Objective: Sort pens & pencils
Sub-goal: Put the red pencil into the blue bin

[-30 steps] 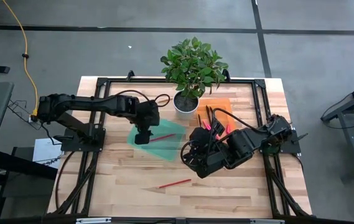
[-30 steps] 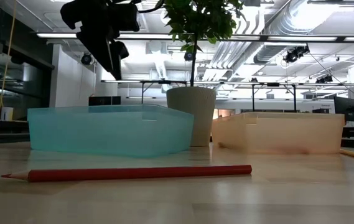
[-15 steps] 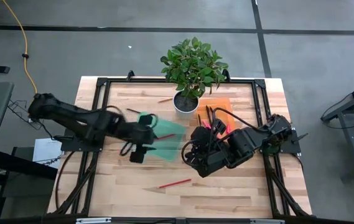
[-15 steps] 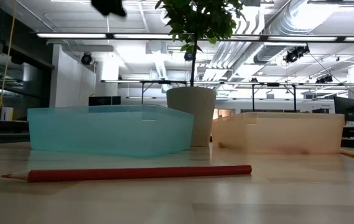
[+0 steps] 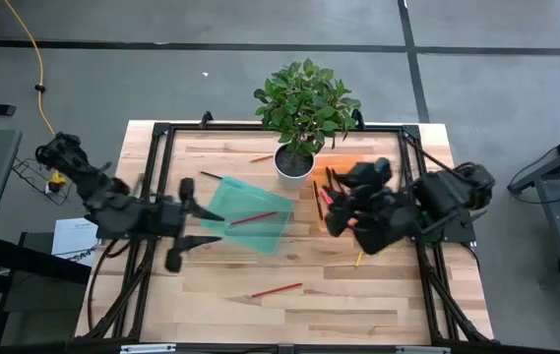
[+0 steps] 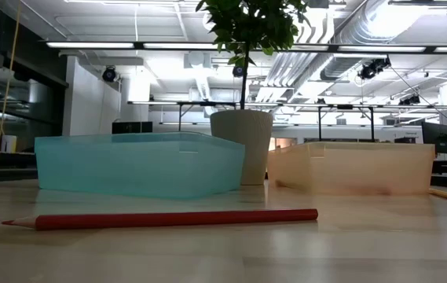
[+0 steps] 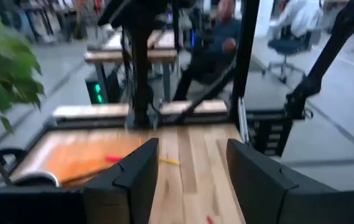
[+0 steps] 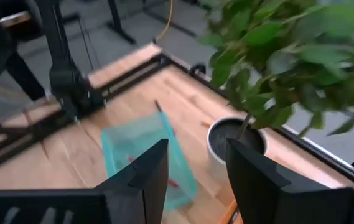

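High view: left gripper (image 5: 183,220) open, empty, left of teal bin (image 5: 250,215). Right gripper (image 5: 343,202) open, empty, over orange bin (image 5: 358,163) right of it. Pencils (image 5: 253,217) in teal bin, pens (image 5: 325,195) in orange bin; two pencils (image 5: 277,290) on table below.

Before us, red pencils (image 5: 276,290), a teal tray (image 5: 222,197), an orange tray (image 5: 342,164), pale wood-striped tabletop (image 5: 260,320), green plant (image 5: 305,101).

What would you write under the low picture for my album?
A red pencil lies on the table before a teal bin, plant pot and orange bin.
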Controlling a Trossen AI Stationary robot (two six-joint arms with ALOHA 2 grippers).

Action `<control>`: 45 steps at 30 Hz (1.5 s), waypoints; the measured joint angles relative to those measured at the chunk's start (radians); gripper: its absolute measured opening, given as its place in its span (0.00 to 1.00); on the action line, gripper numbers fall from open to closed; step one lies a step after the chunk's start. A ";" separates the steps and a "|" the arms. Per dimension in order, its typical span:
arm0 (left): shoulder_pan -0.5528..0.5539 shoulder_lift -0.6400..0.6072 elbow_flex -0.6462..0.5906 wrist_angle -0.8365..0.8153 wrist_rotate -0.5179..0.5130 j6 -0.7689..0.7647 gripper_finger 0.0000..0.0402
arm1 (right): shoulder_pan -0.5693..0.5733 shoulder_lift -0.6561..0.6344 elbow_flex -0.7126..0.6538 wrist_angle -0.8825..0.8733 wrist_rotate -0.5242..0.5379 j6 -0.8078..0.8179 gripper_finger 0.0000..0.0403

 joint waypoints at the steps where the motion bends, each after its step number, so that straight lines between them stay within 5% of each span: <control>1: -0.042 -0.002 0.000 0.013 -0.053 0.009 0.43 | 0.015 -0.017 -0.022 -0.002 0.026 0.024 0.37; 8: -0.297 0.017 0.000 0.066 -0.401 0.028 0.43 | 0.140 -0.147 -0.370 0.097 0.143 0.316 0.37; 13: -0.426 0.056 0.000 0.066 -0.596 -0.023 0.43 | 0.200 -0.209 -0.656 0.575 0.100 0.231 0.37; 23: -0.555 0.159 0.000 0.058 -0.692 -0.179 0.43 | 0.156 -0.230 -1.103 1.473 -0.144 0.049 0.37; 27: -0.616 0.205 0.000 0.059 -0.747 -0.243 0.43 | 0.115 -0.199 -1.213 1.674 -0.284 0.073 0.37; 36: -0.689 0.245 0.000 0.055 -0.918 -0.346 0.43 | 0.057 -0.068 -1.134 1.535 -0.601 0.117 0.37; 45: -0.689 0.245 0.000 0.052 -0.933 -0.350 0.43 | 0.003 0.048 -0.997 1.239 -0.781 0.033 0.37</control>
